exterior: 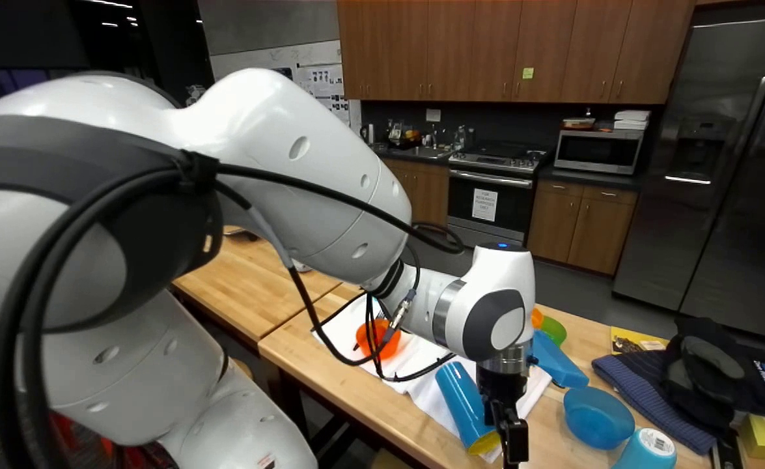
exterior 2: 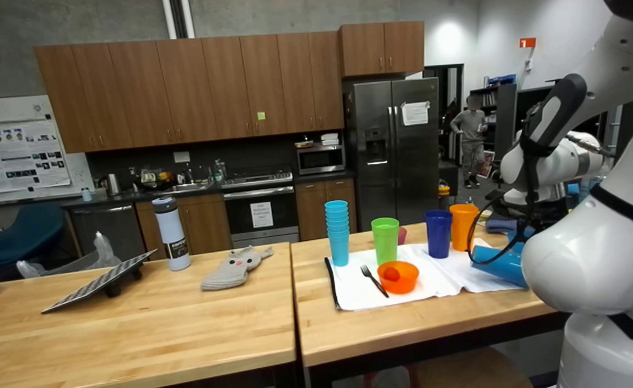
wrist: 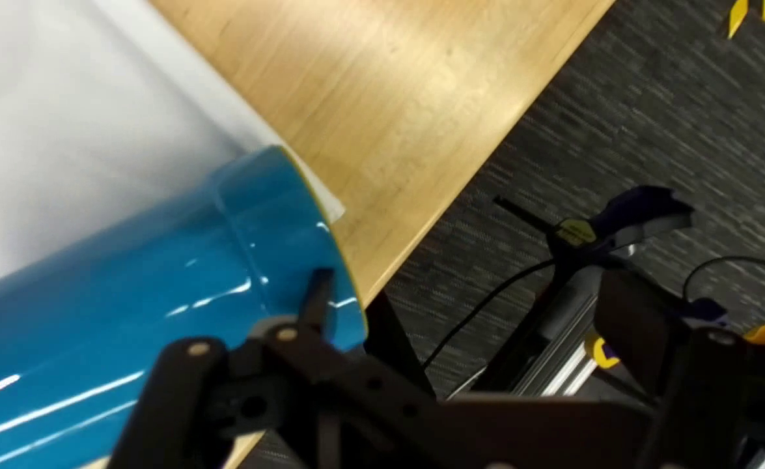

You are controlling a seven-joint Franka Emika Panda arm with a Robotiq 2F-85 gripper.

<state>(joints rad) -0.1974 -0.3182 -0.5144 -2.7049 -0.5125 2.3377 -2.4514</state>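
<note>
Gripper (wrist: 473, 306) poised near mouth of tipped blue cup (wrist: 161, 273)

The cup is seen on its side, partly on a white cloth (wrist: 63, 130), its yellow-lined mouth turned toward the edge of a wooden table (wrist: 389, 117). Nothing is held: the fingers (wrist: 633, 326) are spread wide, with one seen in front of the rim in the wrist view; whether the cup is touched cannot be told. In an exterior view, an orange bowl (exterior 2: 401, 285), a fork (exterior 2: 375, 282) and a green cup (exterior 2: 385, 242) are laid out on the same cloth. The step in hand is judged to be an approach to the cup; for a grip, its wall would need to be brought between the fingers before they are closed.
</note>
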